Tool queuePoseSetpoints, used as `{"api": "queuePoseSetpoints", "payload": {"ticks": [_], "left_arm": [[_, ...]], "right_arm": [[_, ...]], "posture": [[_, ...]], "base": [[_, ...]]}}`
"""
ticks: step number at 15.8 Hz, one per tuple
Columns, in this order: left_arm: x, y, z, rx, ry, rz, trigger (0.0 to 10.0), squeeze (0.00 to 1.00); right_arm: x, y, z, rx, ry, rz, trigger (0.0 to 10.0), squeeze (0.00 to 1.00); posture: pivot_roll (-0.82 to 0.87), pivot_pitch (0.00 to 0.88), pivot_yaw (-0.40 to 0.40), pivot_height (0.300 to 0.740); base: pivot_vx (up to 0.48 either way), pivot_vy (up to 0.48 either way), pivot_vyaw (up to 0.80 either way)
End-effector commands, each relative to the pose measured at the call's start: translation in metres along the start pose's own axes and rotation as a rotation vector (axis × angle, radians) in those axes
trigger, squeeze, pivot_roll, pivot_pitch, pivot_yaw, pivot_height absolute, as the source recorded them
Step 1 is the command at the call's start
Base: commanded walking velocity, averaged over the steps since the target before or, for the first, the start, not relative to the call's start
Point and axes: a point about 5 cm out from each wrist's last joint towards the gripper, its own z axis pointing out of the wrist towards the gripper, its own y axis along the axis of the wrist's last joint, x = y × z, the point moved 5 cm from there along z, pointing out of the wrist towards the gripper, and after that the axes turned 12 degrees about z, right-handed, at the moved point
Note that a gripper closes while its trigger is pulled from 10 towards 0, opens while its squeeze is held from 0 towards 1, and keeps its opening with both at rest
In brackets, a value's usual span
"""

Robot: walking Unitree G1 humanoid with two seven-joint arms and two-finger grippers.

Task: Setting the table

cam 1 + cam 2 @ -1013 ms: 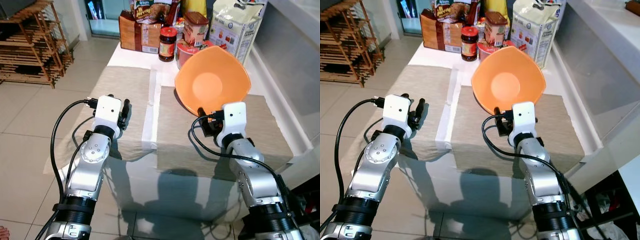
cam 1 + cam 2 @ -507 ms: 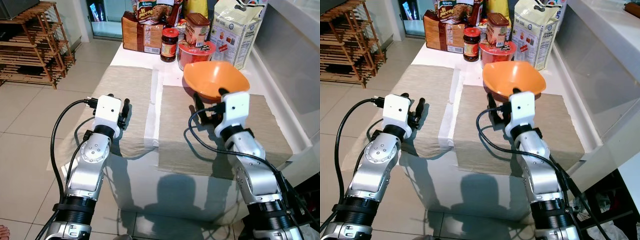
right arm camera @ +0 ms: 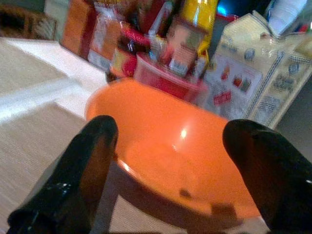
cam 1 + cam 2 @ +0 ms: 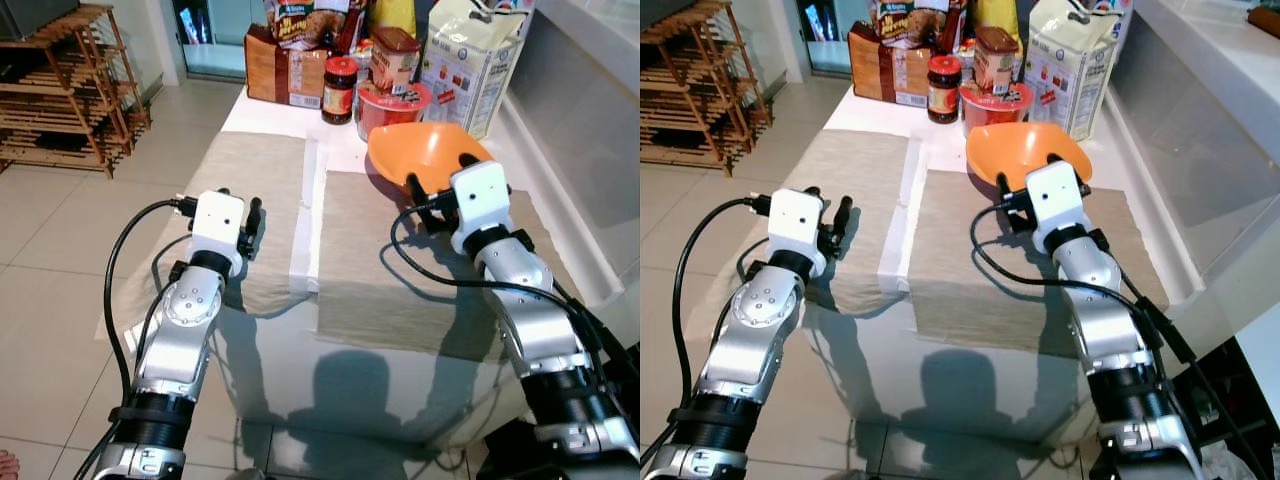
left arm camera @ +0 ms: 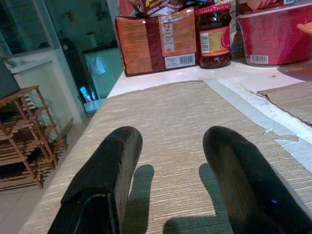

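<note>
The orange bowl (image 4: 1025, 150) sits at the far edge of the right placemat (image 4: 980, 250), and the right gripper (image 3: 170, 161), its fingers spread wide around the near rim, should draw straight back, while the left gripper (image 5: 170, 170) hovers open.

Bowl (image 4: 425, 153) on right placemat (image 4: 400, 270), far end; jars (image 4: 340, 88), packages (image 4: 470, 60) behind; left placemat (image 4: 250, 200) alongside.

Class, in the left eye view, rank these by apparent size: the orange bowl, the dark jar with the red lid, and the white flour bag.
1. White flour bag, partly cropped, looks largest.
2. Orange bowl.
3. Dark jar, clearly smallest.
</note>
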Motion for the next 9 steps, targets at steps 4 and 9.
{"api": "queuePoseSetpoints", "payload": {"ticks": [4,9], "left_arm": [[0.001,0.002,0.000,-0.003,0.007,0.007,10.0,0.00],[0.002,0.003,0.001,-0.005,0.009,0.012,10.0,0.00]], "right_arm": [[-0.006,-0.012,0.008,0.079,0.005,-0.012,10.0,0.00],[-0.006,-0.021,0.018,0.109,-0.007,0.011,10.0,0.00]], "posture": [[0.06,0.000,-0.037,0.740],[0.07,0.000,-0.038,0.740]], "base": [[0.000,0.000,0.00],[0.000,0.000,0.00]]}}
